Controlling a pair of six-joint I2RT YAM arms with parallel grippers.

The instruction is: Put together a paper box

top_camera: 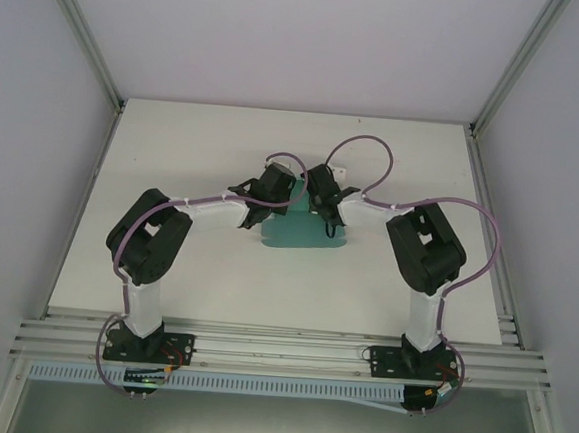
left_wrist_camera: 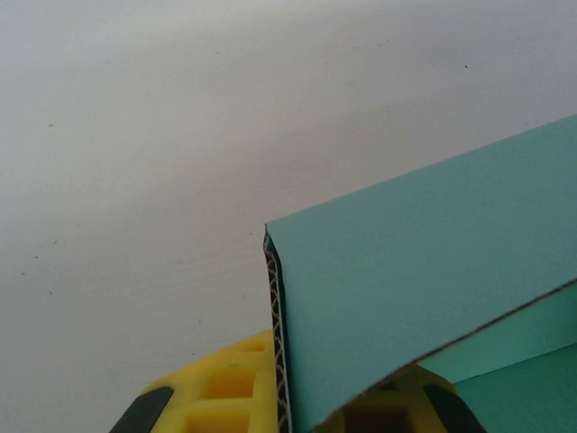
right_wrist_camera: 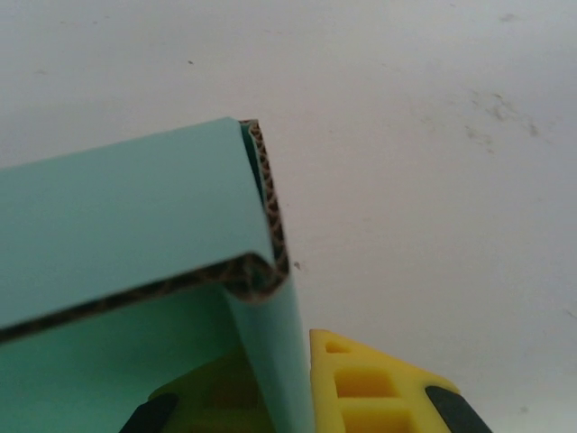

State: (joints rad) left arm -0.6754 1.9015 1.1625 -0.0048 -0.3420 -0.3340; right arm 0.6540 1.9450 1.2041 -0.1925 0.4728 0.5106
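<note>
Left wrist view: my left gripper [left_wrist_camera: 297, 408] clamps a raised paper box [left_wrist_camera: 424, 271] wall, right gripper [right_wrist_camera: 288, 397] likewise; next I'd tuck both.

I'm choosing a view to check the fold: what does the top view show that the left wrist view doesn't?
Top view: both arms, left arm and right arm, meeting over the box, plus the table out to its edges. Left wrist view: the corrugated edge of a folded-up box wall, pinched in the left gripper between yellow fingers. Both: the teal box on the white table.
</note>
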